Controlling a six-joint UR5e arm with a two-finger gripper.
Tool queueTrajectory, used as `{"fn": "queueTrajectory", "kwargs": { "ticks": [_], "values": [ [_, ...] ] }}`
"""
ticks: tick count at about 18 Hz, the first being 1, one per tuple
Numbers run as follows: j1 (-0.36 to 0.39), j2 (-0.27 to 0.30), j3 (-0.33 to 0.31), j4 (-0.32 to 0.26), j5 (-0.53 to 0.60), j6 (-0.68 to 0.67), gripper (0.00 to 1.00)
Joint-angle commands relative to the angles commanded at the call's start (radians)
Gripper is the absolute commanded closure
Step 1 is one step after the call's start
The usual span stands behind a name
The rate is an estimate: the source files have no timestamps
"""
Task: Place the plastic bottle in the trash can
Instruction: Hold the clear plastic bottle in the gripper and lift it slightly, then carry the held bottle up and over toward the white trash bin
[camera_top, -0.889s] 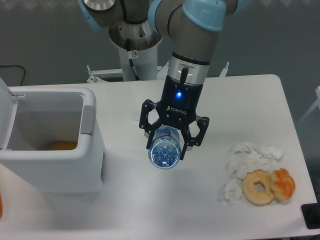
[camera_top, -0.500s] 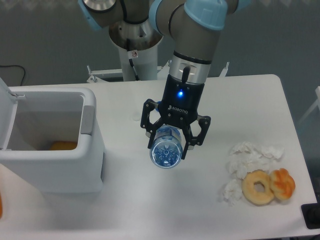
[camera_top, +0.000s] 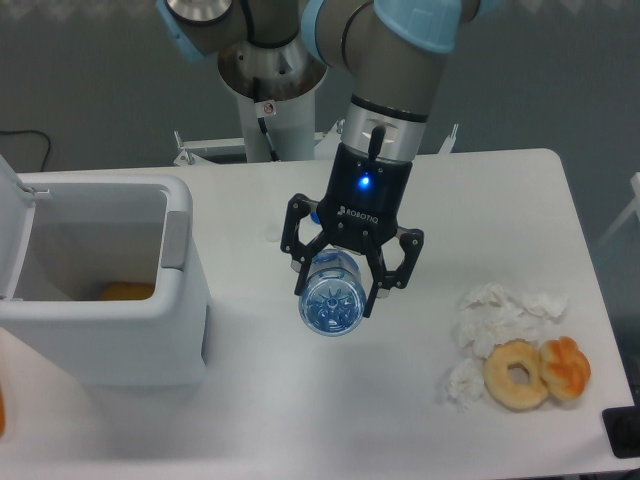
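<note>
Moved only a tiny bit since the earlier frames: bottle and arm shifted a little, nothing else changed.

Plastic bottle (camera_top: 331, 300) hanging in the air over the middle of the counter (camera_top: 300, 400), round dimpled bottom facing the camera. Held up high, likely so it can go over the wall of the bin without bumping.

Gripper (camera_top: 336, 291) pointing down, black fingers (camera_top: 305, 275) closed in on the bottle from both sides, holding it tight. Blue light glowing on the wrist above.

Trash can (camera_top: 180, 330) sitting well off to the left of the bottle, on the counter. Lid tipped back and open, so the hole on top is ready. Something orange already lying inside at the bottom.

Over to the right, well apart from the bottle: crumpled white tissues (camera_top: 500, 315), a donut (camera_top: 517, 374) with a hole, and an orange pastry (camera_top: 567, 366) touching it. Not part of this job, so left alone.

Probably in the middle of the carry now. Still to do: bring the bottle left until it sits above the open bin, then let go. Must not let go too soon, or down onto the counter instead.
</note>
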Motion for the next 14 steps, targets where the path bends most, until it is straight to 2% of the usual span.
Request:
{"fn": "queueTrajectory", "kwargs": {
  "ticks": [8, 10, 14],
  "values": [
    [-0.006, 0.006, 0.017, 0.006, -0.005, -0.093, 0.21],
    [-0.005, 0.031, 0.018, 0.006, -0.009, -0.129, 0.21],
    [0.009, 0.064, 0.020, 0.025, -0.119, -0.170, 0.21]
  ]
}}
